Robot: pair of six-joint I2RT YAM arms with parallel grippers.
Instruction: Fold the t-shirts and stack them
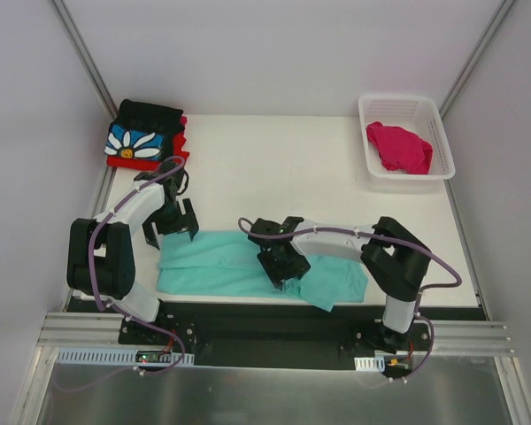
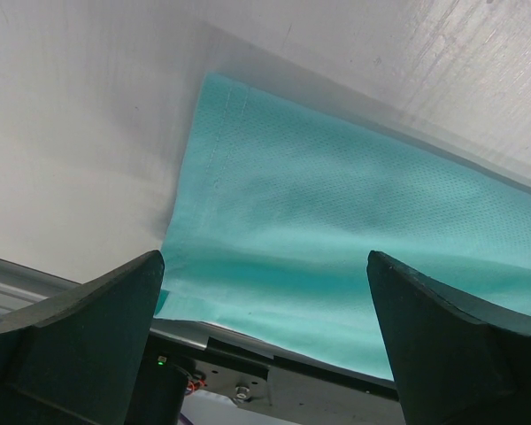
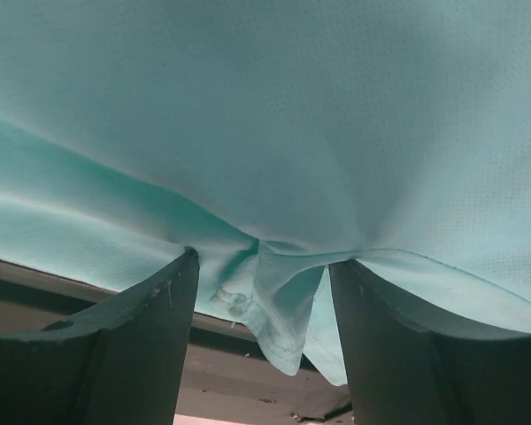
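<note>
A mint-teal t-shirt [image 1: 217, 266] [image 2: 336, 212] [image 3: 292, 106] lies spread along the table's near edge, a flap right of its middle hanging over the edge. My left gripper [image 1: 175, 228] [image 2: 265, 261] hovers open over the shirt's left end, with nothing between its fingers. My right gripper [image 1: 283, 270] [image 3: 261, 257] is down on the shirt's middle. Its jaws stand apart with a bunched fold and hem of teal cloth hanging loose between them. At the back left, a folded black t-shirt with a white daisy on blue [image 1: 142, 137] rests on a red one [image 1: 122, 163]. A magenta-pink t-shirt [image 1: 398, 146] lies crumpled in the basket.
A white lattice basket [image 1: 405, 100] stands at the back right. White walls close in the table on the left, back and right. The black base rail [image 1: 274, 323] [image 2: 274, 381] runs just below the table's near edge.
</note>
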